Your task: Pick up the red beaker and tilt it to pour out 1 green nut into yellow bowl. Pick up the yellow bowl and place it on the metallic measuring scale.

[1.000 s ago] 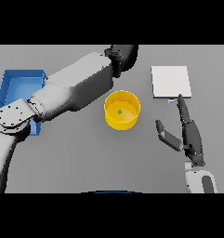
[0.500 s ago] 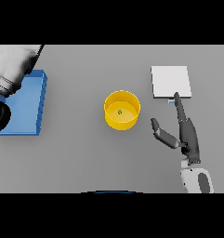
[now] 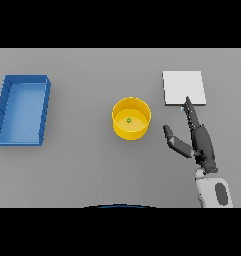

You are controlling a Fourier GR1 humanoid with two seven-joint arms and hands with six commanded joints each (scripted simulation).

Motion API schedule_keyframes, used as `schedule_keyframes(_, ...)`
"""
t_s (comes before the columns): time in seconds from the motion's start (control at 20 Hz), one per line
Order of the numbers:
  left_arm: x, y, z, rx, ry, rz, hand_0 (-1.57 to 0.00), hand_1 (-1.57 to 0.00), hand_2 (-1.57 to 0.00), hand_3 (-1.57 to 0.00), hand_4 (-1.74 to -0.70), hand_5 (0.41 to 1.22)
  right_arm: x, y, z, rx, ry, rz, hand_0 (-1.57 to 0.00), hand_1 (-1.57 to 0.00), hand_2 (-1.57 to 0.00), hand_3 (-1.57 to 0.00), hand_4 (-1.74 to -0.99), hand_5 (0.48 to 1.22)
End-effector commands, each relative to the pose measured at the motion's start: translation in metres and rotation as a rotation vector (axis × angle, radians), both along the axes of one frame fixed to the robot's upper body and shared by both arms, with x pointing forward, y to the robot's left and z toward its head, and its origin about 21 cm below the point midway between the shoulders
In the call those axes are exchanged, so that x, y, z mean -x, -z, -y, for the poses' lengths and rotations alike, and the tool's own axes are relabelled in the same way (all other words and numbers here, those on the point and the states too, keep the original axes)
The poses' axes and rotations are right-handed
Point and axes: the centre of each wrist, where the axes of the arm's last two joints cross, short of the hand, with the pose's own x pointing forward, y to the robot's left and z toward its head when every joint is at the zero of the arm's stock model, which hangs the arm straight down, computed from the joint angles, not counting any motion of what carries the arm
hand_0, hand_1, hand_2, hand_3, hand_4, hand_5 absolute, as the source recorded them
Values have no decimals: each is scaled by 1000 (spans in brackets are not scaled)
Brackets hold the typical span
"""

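Bowl, round yellow plastic (image 3: 131,118), one small green nut (image 3: 129,120) inside; likely light, rigid; grasp rim; right robot hand (image 3: 199,142) open, empty

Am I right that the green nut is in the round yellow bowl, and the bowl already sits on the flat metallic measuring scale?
Not quite. The head view shows the green nut inside the round yellow bowl, but the bowl stands on the grey table, to the left of the flat metallic measuring scale and apart from it.
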Motion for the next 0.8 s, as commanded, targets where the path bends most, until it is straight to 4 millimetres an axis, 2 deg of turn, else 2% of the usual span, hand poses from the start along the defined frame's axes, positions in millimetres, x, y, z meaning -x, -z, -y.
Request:
schedule_keyframes(0.0,1,5,-5,42,-29,3,-1571,-1571,-1571,-1541,-1740,1221,1,3,-2,-12,-15,-5,1,1,1,1,-1141,657)
schedule_keyframes(0.1,6,29,-26,168,-159,-24,-1571,-1571,-1571,-1552,-1741,1221,4,3,-1,-8,-22,15,1,1,1,1,-1157,666)
schedule_keyframes(0.2,10,42,-38,262,-199,-8,-1571,-1571,-1571,-1518,-1741,1221,1,4,-4,9,-19,21,1,1,1,1,-1168,680)
schedule_keyframes(0.35,19,79,-51,363,-273,-49,-1571,-1571,-1571,-1428,-1741,1221,3,3,3,37,-19,21,1,1,1,1,-1191,702)
schedule_keyframes(0.5,30,109,-55,456,-308,-49,-1571,-1571,-1571,-1374,-1741,1221,2,2,0,36,-20,19,1,1,1,1,-1199,707)
schedule_keyframes(0.6,43,128,-58,502,-331,-49,-1571,-1571,-1571,-1376,-1741,1221,-1,3,0,39,-14,13,1,1,1,1,-1207,708)
schedule_keyframes(0.75,66,149,-52,549,-361,-60,-1571,-1571,-1571,-1396,-1741,1221,0,3,-1,39,-12,12,1,1,1,1,-1201,696)
